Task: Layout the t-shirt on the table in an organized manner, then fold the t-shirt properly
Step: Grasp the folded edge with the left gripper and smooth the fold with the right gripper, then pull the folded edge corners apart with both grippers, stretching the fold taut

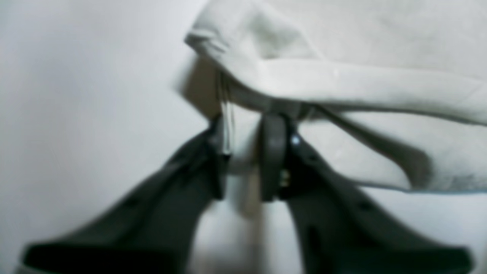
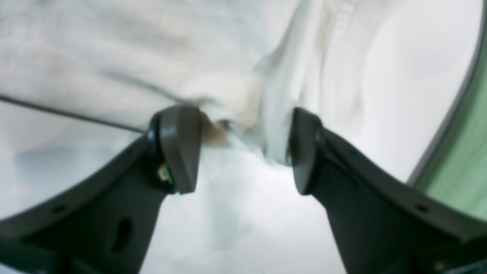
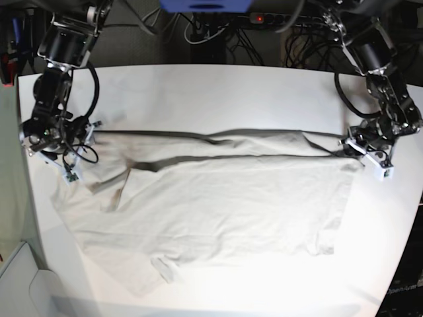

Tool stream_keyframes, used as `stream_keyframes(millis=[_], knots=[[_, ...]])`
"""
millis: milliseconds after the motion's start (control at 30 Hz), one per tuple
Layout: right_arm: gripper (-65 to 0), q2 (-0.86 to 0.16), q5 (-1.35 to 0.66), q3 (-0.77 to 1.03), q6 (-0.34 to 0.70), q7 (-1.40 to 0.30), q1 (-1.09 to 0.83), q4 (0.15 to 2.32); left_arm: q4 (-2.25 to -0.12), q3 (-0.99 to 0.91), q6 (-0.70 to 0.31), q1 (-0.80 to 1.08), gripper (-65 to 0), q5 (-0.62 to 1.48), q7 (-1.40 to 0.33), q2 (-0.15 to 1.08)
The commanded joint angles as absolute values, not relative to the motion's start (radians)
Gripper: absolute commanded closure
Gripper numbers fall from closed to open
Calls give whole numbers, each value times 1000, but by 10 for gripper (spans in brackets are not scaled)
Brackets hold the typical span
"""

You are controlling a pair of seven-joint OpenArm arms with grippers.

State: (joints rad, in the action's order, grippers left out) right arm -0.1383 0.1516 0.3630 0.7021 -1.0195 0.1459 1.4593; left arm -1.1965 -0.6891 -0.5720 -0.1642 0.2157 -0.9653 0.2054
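The pale grey-beige t-shirt [image 3: 211,198] lies spread across the white table [image 3: 218,92], its far edge turned over into a long folded band. At the shirt's right corner in the base view, my left gripper [image 3: 365,153] pinches the folded hem. In the left wrist view its jaws [image 1: 247,123] stand narrow with the t-shirt [image 1: 342,83] between them. My right gripper [image 3: 66,165] is at the shirt's left corner. Its jaws [image 2: 239,121] are wide open, straddling a bunched ridge of the t-shirt [image 2: 114,57].
Cables and a power strip [image 3: 264,18] run behind the table's far edge. The rounded table edge [image 2: 449,125] with green floor [image 2: 471,144] beyond it is close to my right gripper. A white box [image 3: 26,284] sits at the lower left.
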Motion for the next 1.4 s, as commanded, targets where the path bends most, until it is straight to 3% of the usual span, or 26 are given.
stream_keyframes(millis=[0, 100, 300, 667, 1033, 1167, 1367], knots=[[-328, -154, 151, 366, 698, -1006, 166, 1477, -1205, -688, -572, -180, -65, 225, -960, 223], [-328, -156, 151, 366, 698, -1006, 166, 1477, -1205, -688, -572, -183, -22, 225, -963, 225], [-320, -168, 151, 366, 698, -1006, 162, 1477, -1208, -688, -572, -183, -3, 225, -970, 225], [-54, -183, 151, 366, 698, -1004, 156, 1477, -1199, -687, -573, -180, -3, 223, -972, 257], [-40, -199, 151, 384, 698, -1012, 70, 1546, -1210, -690, -581, -151, -3, 266, -1055, 288], [-3, -194, 150, 381, 698, -1017, 16, 1626, -1279, -688, -581, -113, -3, 269, -1058, 288], [0, -193, 150, 383, 698, -1015, -24, 1659, -1368, -687, -581, -90, -3, 269, -1113, 286]])
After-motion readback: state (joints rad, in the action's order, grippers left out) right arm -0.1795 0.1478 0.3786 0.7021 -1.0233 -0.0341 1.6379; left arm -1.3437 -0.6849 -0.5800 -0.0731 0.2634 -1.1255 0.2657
